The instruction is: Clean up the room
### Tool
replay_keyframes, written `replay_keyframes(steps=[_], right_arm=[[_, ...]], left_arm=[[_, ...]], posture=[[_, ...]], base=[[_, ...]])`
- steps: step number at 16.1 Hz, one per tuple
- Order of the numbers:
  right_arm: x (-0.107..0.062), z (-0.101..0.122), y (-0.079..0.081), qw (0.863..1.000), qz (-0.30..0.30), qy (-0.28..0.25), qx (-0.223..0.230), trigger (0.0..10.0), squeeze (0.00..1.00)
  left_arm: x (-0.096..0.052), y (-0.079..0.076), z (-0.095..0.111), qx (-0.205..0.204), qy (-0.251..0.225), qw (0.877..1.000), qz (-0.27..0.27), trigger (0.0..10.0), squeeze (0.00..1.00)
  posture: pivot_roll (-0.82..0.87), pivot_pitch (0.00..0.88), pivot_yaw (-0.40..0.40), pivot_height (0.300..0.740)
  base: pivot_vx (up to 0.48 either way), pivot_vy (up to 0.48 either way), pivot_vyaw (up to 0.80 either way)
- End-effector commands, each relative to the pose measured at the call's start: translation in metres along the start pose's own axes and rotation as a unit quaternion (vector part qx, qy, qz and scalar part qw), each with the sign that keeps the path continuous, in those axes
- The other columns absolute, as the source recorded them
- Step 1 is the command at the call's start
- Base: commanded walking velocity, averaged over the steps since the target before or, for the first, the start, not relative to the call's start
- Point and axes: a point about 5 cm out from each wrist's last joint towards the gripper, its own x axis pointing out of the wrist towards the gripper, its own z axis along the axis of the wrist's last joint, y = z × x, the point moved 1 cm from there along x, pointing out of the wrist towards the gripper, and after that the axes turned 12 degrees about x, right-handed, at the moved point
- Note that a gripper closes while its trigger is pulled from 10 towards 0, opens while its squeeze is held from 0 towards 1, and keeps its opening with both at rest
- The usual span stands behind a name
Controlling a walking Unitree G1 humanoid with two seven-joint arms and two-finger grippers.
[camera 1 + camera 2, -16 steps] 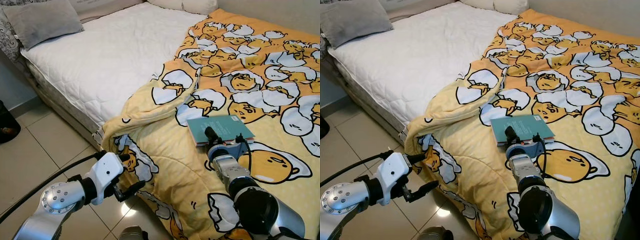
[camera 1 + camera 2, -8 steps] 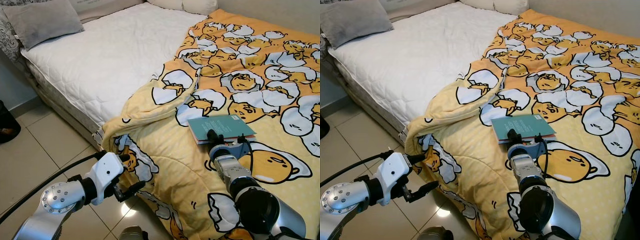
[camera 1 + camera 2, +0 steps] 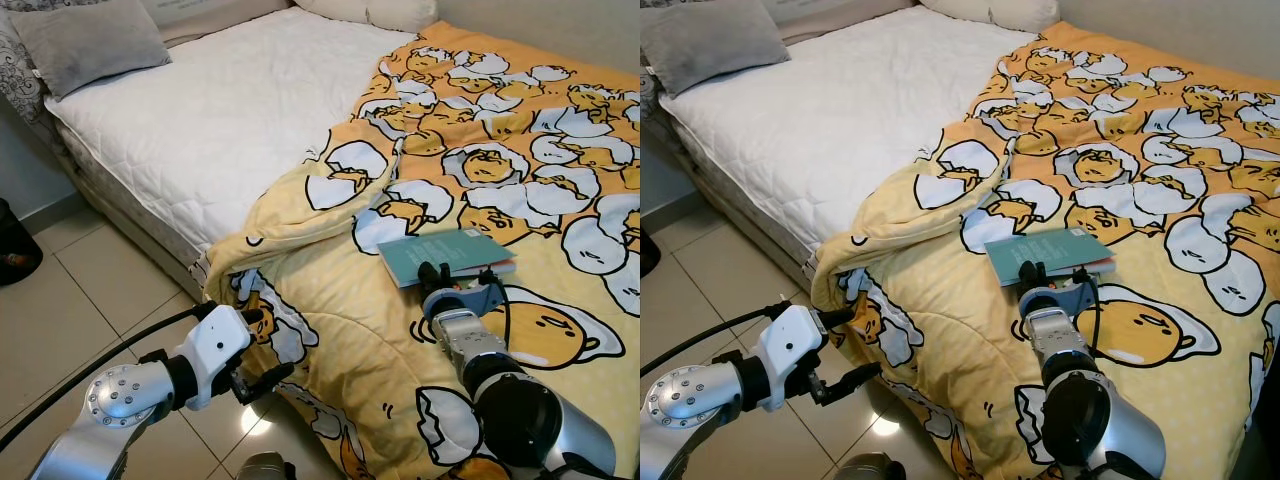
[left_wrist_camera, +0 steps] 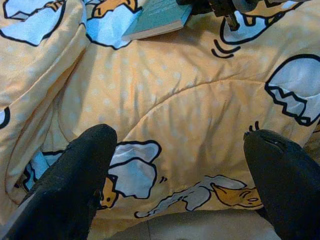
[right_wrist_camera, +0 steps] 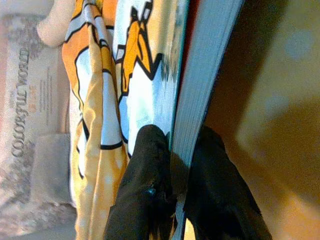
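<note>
- My right gripper (image 3: 1032, 275) is clamped on the near edge of the teal book (image 3: 1048, 253), which lies flat on the yellow blanket (image 3: 940, 290) on the bed.
- I judge it a light, stiff paperback; the edge pinch may let it sag.
- Left gripper (image 3: 262, 350) hangs open beside the bed.

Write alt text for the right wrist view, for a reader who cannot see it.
Close up, the right gripper pinches the edge of a teal book, one black finger on each side of its page block. Behind the book lies a yellow blanket printed with cartoon eggs, with a grey pillow beyond.
</note>
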Motion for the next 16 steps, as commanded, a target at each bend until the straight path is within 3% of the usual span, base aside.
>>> replay_keyframes(steps=[1,4,6,7,8,9,10,11,13,14,15,16], right_arm=[[0.002,0.007,0.010,0.999,0.022,-0.005,-0.030,0.0,0.00],[0.005,0.027,0.032,0.995,0.075,-0.027,-0.062,0.0,0.00],[0.004,0.046,0.053,0.984,0.121,-0.051,-0.122,0.0,0.00],[0.002,0.051,0.063,0.970,0.143,-0.057,-0.190,0.0,0.00],[-0.003,0.052,0.075,0.932,0.179,-0.062,-0.309,0.0,0.00],[-0.005,0.051,0.079,0.914,0.193,-0.063,-0.350,0.0,0.00],[-0.008,0.052,0.081,0.908,0.198,-0.070,-0.362,0.0,0.00],[-0.014,0.054,0.083,0.893,0.205,-0.083,-0.392,0.0,0.00],[-0.030,0.051,0.080,0.849,0.206,-0.115,-0.472,10.0,0.00],[-0.037,0.045,0.071,0.831,0.188,-0.117,-0.510,10.0,0.00],[-0.042,0.040,0.061,0.823,0.158,-0.116,-0.533,10.0,0.00],[-0.052,0.032,0.057,0.809,0.173,-0.117,-0.549,10.0,0.00]], left_arm=[[0.005,0.000,0.001,0.006,-0.003,1.000,0.004,10.0,0.42],[0.017,0.002,0.002,-0.001,-0.019,0.999,0.032,10.0,0.43],[0.026,0.007,0.003,-0.017,-0.030,0.997,0.066,10.0,0.43],[0.031,0.011,0.000,-0.023,-0.026,0.996,0.088,10.0,0.42],[0.036,0.018,-0.003,-0.028,-0.022,0.992,0.123,10.0,0.42],[0.039,0.021,-0.004,-0.031,-0.024,0.990,0.138,10.0,0.42],[0.041,0.021,-0.003,-0.036,-0.031,0.989,0.140,10.0,0.42],[0.045,0.022,-0.001,-0.042,-0.041,0.988,0.142,10.0,0.42],[0.052,0.027,0.006,-0.034,-0.060,0.986,0.154,10.0,0.42],[0.056,0.029,0.011,-0.035,-0.076,0.984,0.160,10.0,0.42],[0.058,0.028,0.014,-0.031,-0.087,0.982,0.163,10.0,0.41],[0.058,0.027,0.013,-0.035,-0.090,0.982,0.164,10.0,0.41]], posture=[[0.30,0.000,-0.010,0.740],[0.26,0.000,-0.033,0.740],[0.21,0.000,-0.036,0.740],[0.17,0.000,-0.026,0.740],[0.14,0.000,-0.008,0.740],[0.12,0.000,-0.001,0.740],[0.10,0.000,0.006,0.740],[0.09,0.000,0.007,0.740],[0.06,0.000,0.017,0.740],[0.05,0.000,0.024,0.740],[0.04,0.000,0.028,0.740],[0.03,0.000,0.035,0.740]], base=[[0.000,0.000,0.00],[0.000,0.000,0.00],[0.000,0.000,0.00],[0.000,0.000,0.00],[0.000,0.000,0.00],[0.000,0.000,0.00],[0.000,0.000,0.00],[0.000,0.000,0.00],[0.000,0.000,0.00],[0.000,0.000,0.00],[0.000,0.000,0.00],[0.000,0.000,0.00]])
